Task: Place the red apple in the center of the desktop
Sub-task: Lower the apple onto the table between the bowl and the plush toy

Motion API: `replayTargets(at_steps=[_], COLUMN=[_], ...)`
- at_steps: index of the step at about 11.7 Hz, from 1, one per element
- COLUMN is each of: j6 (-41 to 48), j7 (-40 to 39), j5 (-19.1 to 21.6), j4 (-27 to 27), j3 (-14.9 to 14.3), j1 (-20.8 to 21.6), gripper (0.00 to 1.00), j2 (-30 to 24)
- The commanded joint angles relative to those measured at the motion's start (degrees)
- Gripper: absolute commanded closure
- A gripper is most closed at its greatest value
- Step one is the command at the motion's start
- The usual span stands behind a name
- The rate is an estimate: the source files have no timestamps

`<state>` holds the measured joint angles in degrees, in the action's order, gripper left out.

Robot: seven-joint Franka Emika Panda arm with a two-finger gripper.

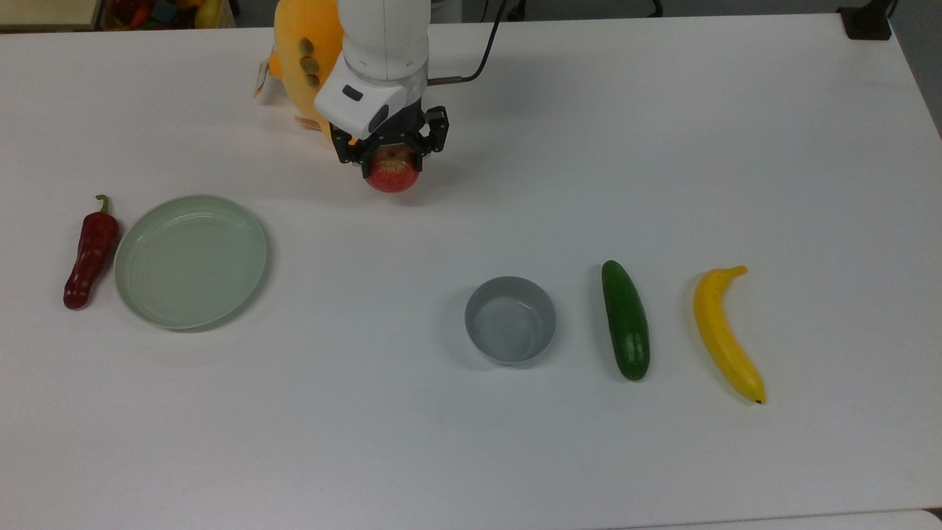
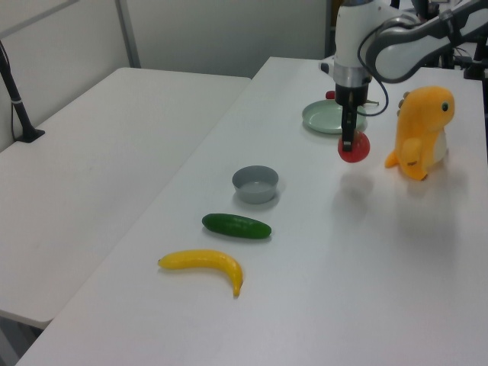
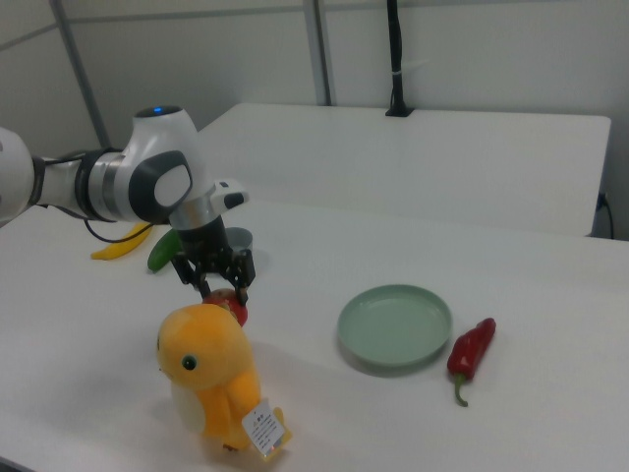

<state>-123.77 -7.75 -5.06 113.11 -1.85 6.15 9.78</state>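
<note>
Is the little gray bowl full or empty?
Empty. The top view looks straight into the gray bowl and shows only its bare bottom.

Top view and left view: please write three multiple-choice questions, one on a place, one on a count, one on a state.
1. In the top view, what lies left of the green plate?
A chili pepper
B banana
C cucumber

2. How many bowls stand on the desktop?
A one
B two
C three

3. The red apple is
A in the bowl
B held by the hand
C on the plate

Key: A, the chili pepper lies beside the green plate; A, one grey bowl on the desktop; B, the hand grips the red apple, shadow below in the left view.
</note>
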Motion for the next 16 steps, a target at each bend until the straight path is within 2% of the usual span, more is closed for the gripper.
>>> replayTargets(at_steps=[1,3,5,7,9,10,11,13,16], j6=[-9.2,-11.6,-17.6,-18.6,-18.1,-18.0,-18.0,-16.1,-14.0], j7=[-1.4,-1.5,-1.0,-0.8,-0.5,-0.5,0.0,1.3,2.8], j5=[0.4,0.4,0.4,0.8,1.0,1.0,1.0,1.0,1.0], j4=[6.2,7.9,10.7,10.7,10.7,10.5,10.4,10.1,8.5], j3=[0.4,0.4,0.4,0.4,0.4,0.4,0.4,0.4,0.4], j1=[-0.5,-1.0,-1.0,-1.0,-1.1,-1.1,-1.1,-1.0,-1.0], gripper=[1.0,1.0,1.0,0.88,0.49,0.35,0.27,0.0,0.0], j2=[-1.6,-1.4,-1.0,0.0,-0.2,-0.2,-0.3,-0.6,-0.9])
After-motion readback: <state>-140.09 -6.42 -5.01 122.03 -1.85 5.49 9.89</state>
